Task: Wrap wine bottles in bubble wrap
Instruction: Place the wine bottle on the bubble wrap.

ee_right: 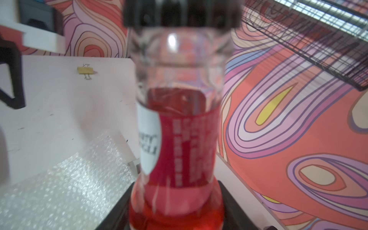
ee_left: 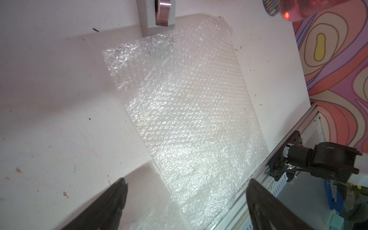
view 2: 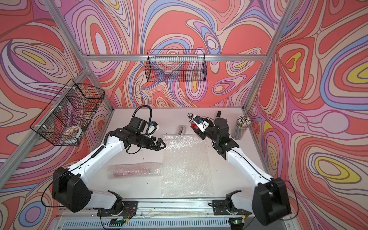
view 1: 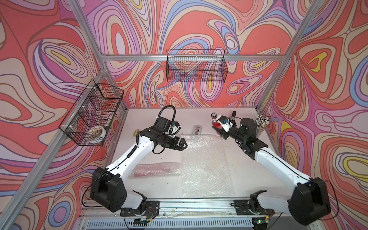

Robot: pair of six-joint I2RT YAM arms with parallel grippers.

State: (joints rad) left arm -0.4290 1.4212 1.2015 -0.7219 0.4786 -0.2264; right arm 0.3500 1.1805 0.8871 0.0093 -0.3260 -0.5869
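I had the right gripper [ee_right: 175,218] clamped on the body of a small clear glass bottle of pink-red liquid [view 1: 217,121] with a dark cap and white label. It was held just beyond the far right corner of the flat clear bubble-wrap sheet [view 1: 205,165]. The left gripper [view 1: 184,143] hovered over the sheet's far left corner, jaws wide apart and empty. A rolled bubble-wrap bundle [view 1: 157,169] with red showing through lay against the sheet's left edge. A grey tape dispenser [view 1: 197,129] stood just behind its far edge.
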